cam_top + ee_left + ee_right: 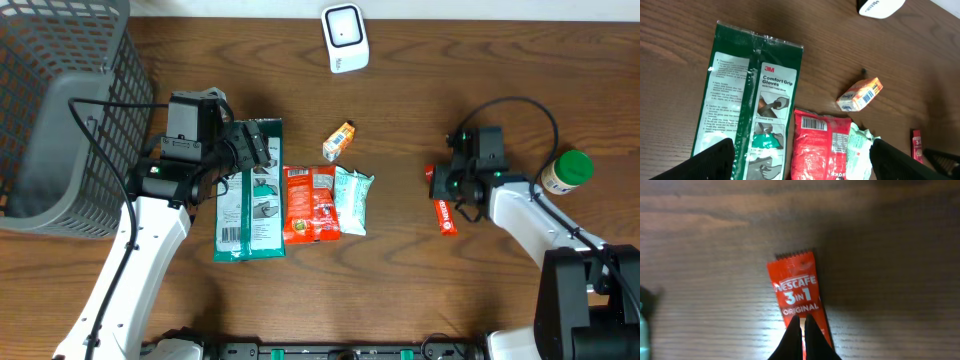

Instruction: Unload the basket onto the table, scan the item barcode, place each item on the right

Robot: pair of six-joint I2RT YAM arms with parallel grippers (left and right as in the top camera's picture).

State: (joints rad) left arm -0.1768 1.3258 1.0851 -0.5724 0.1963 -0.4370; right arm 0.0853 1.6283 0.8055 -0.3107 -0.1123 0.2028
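Red sachet (pixel 795 292) lies at lower centre of my right wrist view, its long axis running up-frame from my clenched right fingers (pixel 801 332); my left fingers (pixel 252 150) hang splayed, farther off.

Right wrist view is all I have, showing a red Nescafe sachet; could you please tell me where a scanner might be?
Observer: A white device, likely the scanner, stands near the table's far edge, well away from your sachet.
Operator: Thank you; what is the left arm doing?
Observer: The left gripper hangs open above a green 3M gloves pack, holding nothing.
Operator: Anything near my arm?
Observer: A green-capped bottle sits to the right of the shut right gripper.
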